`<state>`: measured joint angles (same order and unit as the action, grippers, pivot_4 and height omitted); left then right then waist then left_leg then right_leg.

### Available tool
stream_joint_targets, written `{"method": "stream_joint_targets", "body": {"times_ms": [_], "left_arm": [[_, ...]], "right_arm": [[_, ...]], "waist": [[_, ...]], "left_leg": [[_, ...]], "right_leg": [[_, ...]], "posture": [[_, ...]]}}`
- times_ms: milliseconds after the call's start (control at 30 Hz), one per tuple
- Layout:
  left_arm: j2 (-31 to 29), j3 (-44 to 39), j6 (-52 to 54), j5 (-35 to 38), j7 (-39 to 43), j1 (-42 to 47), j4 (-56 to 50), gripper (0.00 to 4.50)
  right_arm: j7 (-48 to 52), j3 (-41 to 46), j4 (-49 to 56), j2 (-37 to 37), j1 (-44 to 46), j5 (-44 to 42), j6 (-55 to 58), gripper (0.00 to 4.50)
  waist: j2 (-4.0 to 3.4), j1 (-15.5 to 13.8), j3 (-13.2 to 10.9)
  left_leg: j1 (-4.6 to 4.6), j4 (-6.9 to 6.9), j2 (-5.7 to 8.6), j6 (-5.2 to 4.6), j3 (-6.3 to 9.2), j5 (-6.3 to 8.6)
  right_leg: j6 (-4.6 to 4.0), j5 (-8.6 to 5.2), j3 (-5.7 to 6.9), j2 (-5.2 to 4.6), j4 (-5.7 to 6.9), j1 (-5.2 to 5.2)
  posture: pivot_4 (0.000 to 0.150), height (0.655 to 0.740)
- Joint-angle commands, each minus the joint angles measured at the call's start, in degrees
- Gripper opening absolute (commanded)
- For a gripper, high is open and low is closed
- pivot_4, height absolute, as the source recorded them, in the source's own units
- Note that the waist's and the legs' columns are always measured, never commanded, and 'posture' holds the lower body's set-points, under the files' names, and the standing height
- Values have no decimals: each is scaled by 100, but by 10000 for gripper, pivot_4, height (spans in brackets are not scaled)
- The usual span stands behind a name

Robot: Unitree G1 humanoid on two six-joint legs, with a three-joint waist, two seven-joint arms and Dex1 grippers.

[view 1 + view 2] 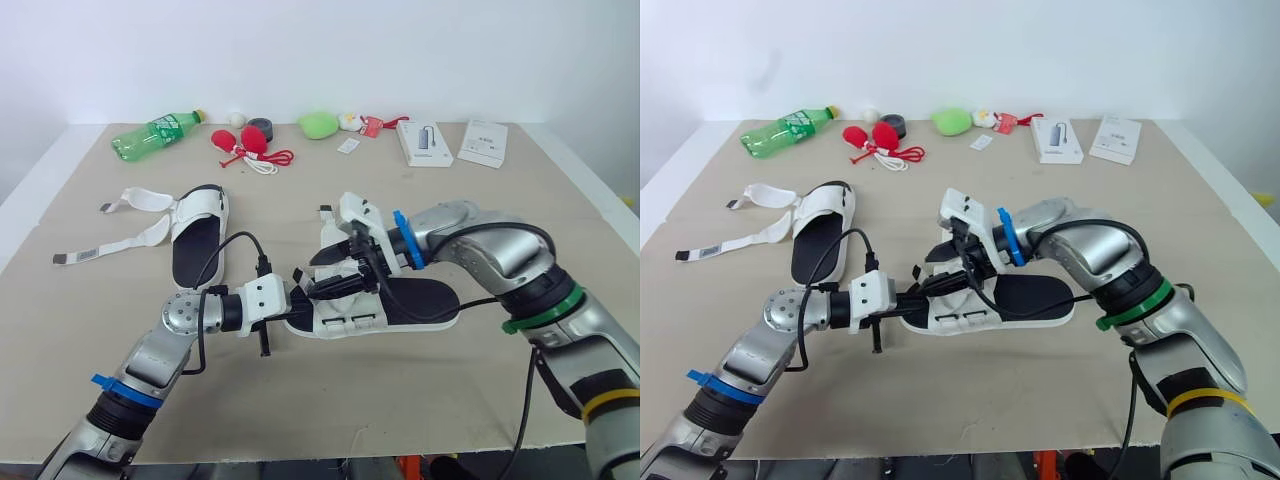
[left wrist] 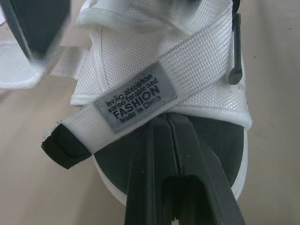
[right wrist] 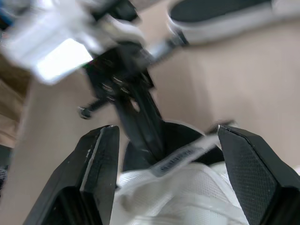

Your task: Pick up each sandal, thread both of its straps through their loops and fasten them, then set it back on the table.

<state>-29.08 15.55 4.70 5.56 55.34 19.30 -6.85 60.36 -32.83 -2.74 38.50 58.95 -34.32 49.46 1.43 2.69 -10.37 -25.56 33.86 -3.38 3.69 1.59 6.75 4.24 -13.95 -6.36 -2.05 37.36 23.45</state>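
A white sandal with a black footbed (image 1: 420,300) lies at the table's middle, toe end toward my left arm. My left gripper (image 2: 168,119) is shut, its fingertips at the lower edge of the strap with the grey label (image 2: 136,101). My right gripper (image 3: 167,132) hovers open over the same sandal's white upper (image 3: 187,187), one finger on either side of it. In the head view both grippers meet at this sandal's front (image 1: 335,280). A second white sandal (image 1: 195,240) rests further left, with both its straps (image 1: 105,248) lying loose on the table.
Along the far edge stand a green bottle (image 1: 158,133), red items with a cord (image 1: 245,143), a black roll (image 1: 260,127), a green object (image 1: 318,124) and two white boxes (image 1: 425,142) (image 1: 483,142). The beige tabletop (image 1: 400,400) is bare near me.
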Motion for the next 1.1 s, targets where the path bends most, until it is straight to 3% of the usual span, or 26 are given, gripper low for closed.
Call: {"method": "stream_joint_targets", "body": {"times_ms": [33,367,400,467,700,1100], "left_arm": [[40,-25,-112,27,-36,40,-18,0],[50,20,-145,-51,-113,-59,-100,0],[49,26,-149,-57,-121,-64,-103,0],[55,39,-160,-71,-136,-81,-105,0],[67,77,-170,-102,-137,-160,-150,0],[45,99,-180,-116,-102,-168,-146,0]], "right_arm": [[91,-44,-226,-202,249,447,200,35856],[902,-364,-723,-432,421,1127,568,35856],[951,-368,-809,-482,434,1220,526,32005],[995,-303,-983,-598,481,1312,524,28689],[1247,-154,-1335,-730,572,1574,372,841],[1936,650,-1357,-634,529,1287,262,841]], "waist": [[0,-3,0],[0,2,0],[0,2,0],[0,4,0],[0,2,1],[0,2,0]], "left_leg": [[-2,0,0,0,3,0],[-4,3,-1,0,10,0],[-4,3,-1,0,10,0],[-4,3,-1,0,10,0],[-3,4,-1,1,11,1],[-5,4,-1,1,11,1]], "right_leg": [[2,-1,0,2,0,-1],[2,-1,1,9,0,-2],[2,-1,0,8,0,-2],[2,-1,1,9,0,-2],[3,-1,1,9,1,-2],[3,-1,2,9,0,-2]], "posture": [[1500,7400],[1500,7400],[1500,7400],[1500,7400],[1500,7400],[1500,7400]]}}
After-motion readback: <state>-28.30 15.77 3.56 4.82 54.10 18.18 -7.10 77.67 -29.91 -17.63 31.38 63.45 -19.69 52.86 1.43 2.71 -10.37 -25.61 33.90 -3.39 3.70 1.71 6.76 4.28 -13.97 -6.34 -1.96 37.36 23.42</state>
